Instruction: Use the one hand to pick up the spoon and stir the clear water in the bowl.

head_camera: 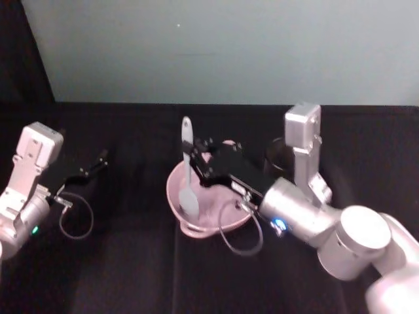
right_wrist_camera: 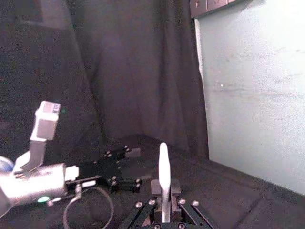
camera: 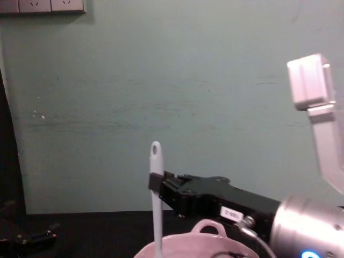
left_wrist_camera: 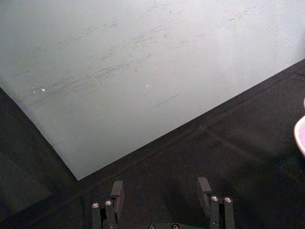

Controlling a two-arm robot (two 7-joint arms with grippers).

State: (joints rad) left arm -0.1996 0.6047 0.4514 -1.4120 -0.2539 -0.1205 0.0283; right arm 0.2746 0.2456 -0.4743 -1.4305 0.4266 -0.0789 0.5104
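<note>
**Spoon held upright in the pink bowl**

A pale green wall (head_camera: pixel 229 52) fills the top of the head view, and a black worktop (head_camera: pixel 131 268) fills the lower part. The right arm (head_camera: pixel 327 226) comes in from the lower right corner and reaches toward the centre. Its right pincer (head_camera: pixel 195 157) is clamped on a spoon's handle, above the left side of the bowl. At the left edge of the head view the left pincer (head_camera: pixel 101 157) hangs above the worktop, well apart from the bowl. In the left wrist view its fingers (left_wrist_camera: pixel 116 188) are spread wide with nothing between them.

The pink bowl (head_camera: pixel 173 196) sits on the worktop at the centre of the head view. The white spoon (head_camera: pixel 186 170) stands nearly upright, its scoop down inside the bowl and its holed tip pointing up. The chest view shows the right pincer gripping it high on the handle, just below the hole. Whether the bowl holds water cannot be told.
</note>
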